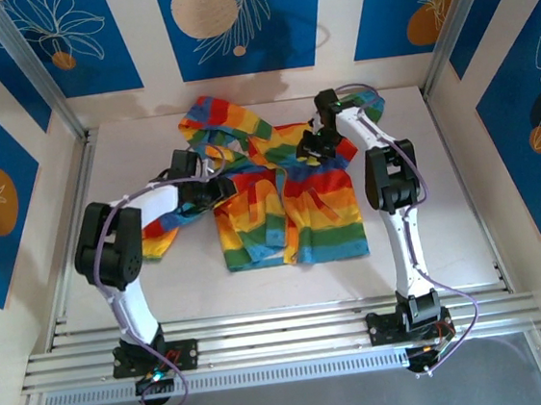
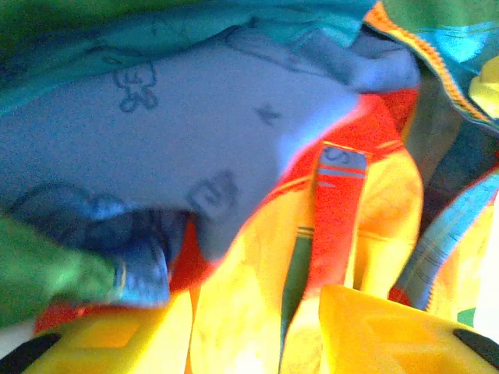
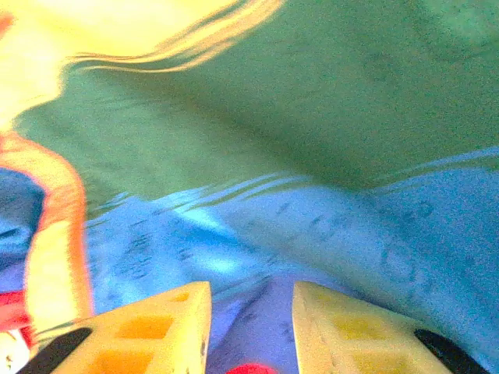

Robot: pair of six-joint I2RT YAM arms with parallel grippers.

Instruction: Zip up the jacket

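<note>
The rainbow-striped jacket [image 1: 291,210] lies spread on the white table, its hood toward the back wall and its front panels parted down the middle. My left gripper [image 1: 216,187] is at the jacket's left shoulder. In the left wrist view, bunched yellow and red jacket fabric [image 2: 234,296] fills the gap of the left gripper [image 2: 257,312], which is partly open. My right gripper [image 1: 315,149] sits at the collar on the right side. In the right wrist view, a blue fold of the jacket [image 3: 257,234] rises between the yellow fingers [image 3: 164,319] of the right gripper [image 3: 251,300], which is opening.
Aluminium rails [image 1: 284,332] run along the near edge by the arm bases. Blue-and-white wall panels and metal posts [image 1: 34,72] close in the back and sides. Bare white table [image 1: 444,194] lies to the right of the jacket and in front of its hem.
</note>
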